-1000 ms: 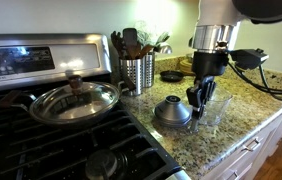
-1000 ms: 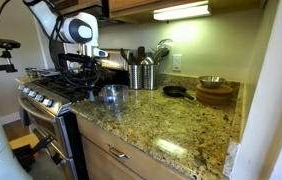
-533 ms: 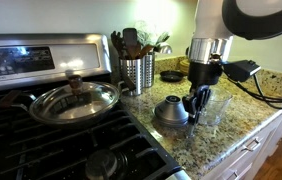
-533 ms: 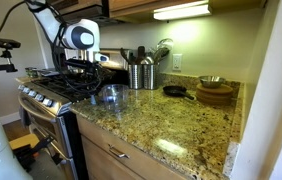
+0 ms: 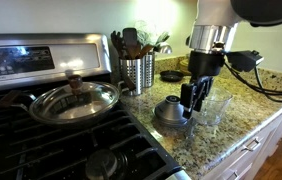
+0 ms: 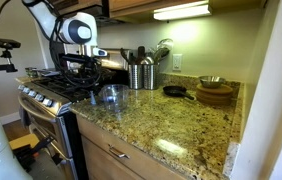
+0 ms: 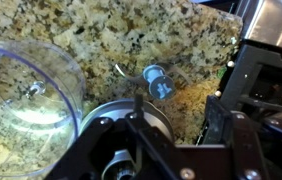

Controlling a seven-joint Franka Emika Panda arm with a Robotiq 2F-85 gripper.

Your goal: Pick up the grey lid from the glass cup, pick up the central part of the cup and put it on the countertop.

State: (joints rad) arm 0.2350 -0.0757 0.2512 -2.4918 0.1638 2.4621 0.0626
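My gripper hangs low over the countertop between the grey lid and the glass cup, its jaws open. In the wrist view the gripper has only the grey lid's edge and bare granite between its fingers. The central part of the cup, a short stem with a round bluish-grey end, lies free on the countertop just beyond the fingertips. The glass cup stands to its left and the grey lid sits under my left finger. In the second exterior view the central part is visible.
A ribbed steel utensil holder stands behind the lid. A pan with a glass lid sits on the black gas stove, whose edge lies close by. Wooden bowls and a small skillet sit further along.
The jaws have gone from shut to open, and the central part now lies loose on the granite. The gripper has shifted slightly towards the grey lid.
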